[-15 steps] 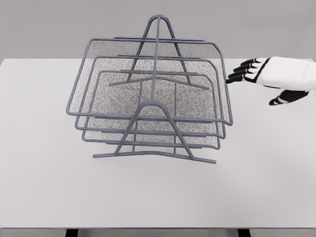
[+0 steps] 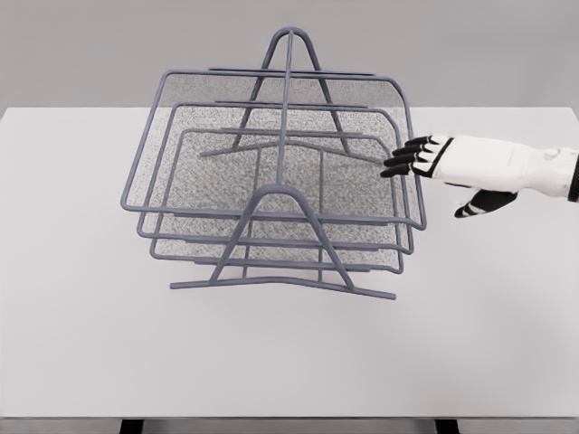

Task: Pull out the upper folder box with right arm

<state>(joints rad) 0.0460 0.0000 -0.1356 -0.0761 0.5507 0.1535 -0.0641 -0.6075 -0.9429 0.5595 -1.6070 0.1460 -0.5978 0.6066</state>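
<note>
White table (image 2: pixel 90 362), plain grey wall (image 2: pixel 90 45)

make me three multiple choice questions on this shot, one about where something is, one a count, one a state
1. Where is the right hand?
A. at the right edge of the upper tray
B. flat on the table in front of the rack
C. under the lowest tray

2. How many mesh trays does the wire rack hold?
A. one
B. three
C. five

3. How are the right hand's fingers?
A. curled into a tight fist
B. wrapped round the rack's top handle
C. stretched out, their tips over the tray's right rim

Answers: 1 A, the hand reaches in from the right and its fingertips meet the top tray's right side. 2 B, three stacked rims show, each a step lower than the last. 3 C, the dark fingers are extended and clasp nothing that the head view shows. The left arm is out of view.
</note>
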